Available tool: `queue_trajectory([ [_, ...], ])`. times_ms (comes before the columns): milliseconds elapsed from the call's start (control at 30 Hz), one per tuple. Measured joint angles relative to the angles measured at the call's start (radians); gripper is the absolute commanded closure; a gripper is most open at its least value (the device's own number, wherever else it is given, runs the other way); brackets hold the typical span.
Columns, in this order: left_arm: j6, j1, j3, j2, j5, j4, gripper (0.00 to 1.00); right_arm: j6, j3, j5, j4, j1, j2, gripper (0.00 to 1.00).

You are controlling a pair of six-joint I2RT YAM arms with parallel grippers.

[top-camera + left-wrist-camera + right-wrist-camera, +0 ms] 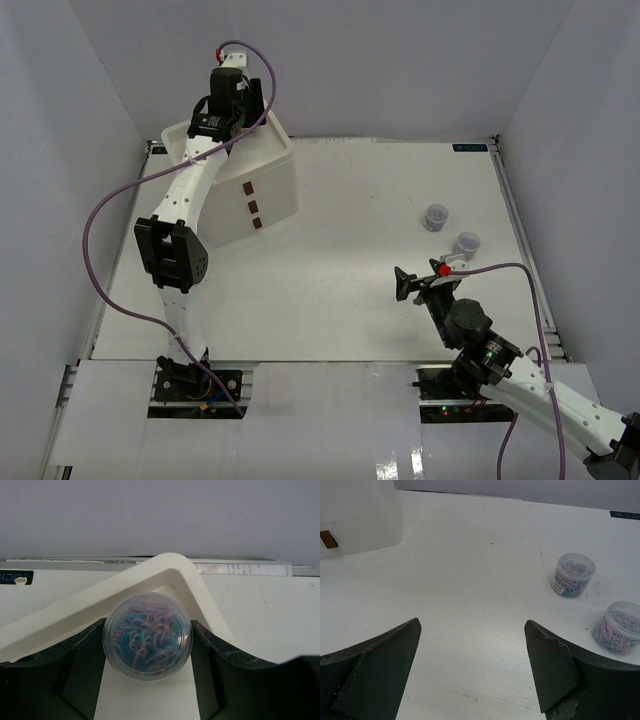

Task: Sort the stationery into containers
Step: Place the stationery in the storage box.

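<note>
The left gripper (147,647) is clamped on a clear jar of coloured paper clips (147,636), positioned at a corner of the tray top (170,565) of the white drawer unit (262,190). The right gripper (471,627) is spread wide and empty above the table (340,230). To its right, the far jar (435,217) and the near jar (466,243) stand upright on the table, slightly apart.

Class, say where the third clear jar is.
Left wrist view: the jar is held in the left gripper, over a top corner of the drawer unit.
</note>
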Motion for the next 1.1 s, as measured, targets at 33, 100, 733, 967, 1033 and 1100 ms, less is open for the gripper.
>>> queue_trajectory([
  [33, 0.0, 0.0, 0.001, 0.0, 0.001, 0.0, 0.39, 0.0, 0.0, 0.0, 0.0, 0.0, 0.007, 0.1],
  [100, 0.002, 0.0, 0.001, 0.0, 0.001, 0.0, 0.24, 0.0, 0.002, 0.0, 0.0, 0.0, 0.023, 0.1],
  [733, -0.007, 0.0, -0.397, -0.486, 0.236, 0.063, 0.02, 0.113, 0.25, 0.125, -0.1, -0.211, 0.371, 0.08],
  [967, -0.027, 0.0, -0.869, -0.925, 0.383, 0.163, 0.02, 0.124, 0.314, -0.069, -0.111, -0.58, 0.552, 0.1],
  [1033, -0.032, -0.001, -0.967, -0.983, 0.425, 0.182, 0.02, 0.127, 0.331, -0.119, -0.116, -0.666, 0.604, 0.1],
  [1100, -0.039, -0.002, -1.133, -1.064, 0.46, 0.214, 0.02, 0.129, 0.356, -0.169, -0.12, -0.742, 0.665, 0.1],
])
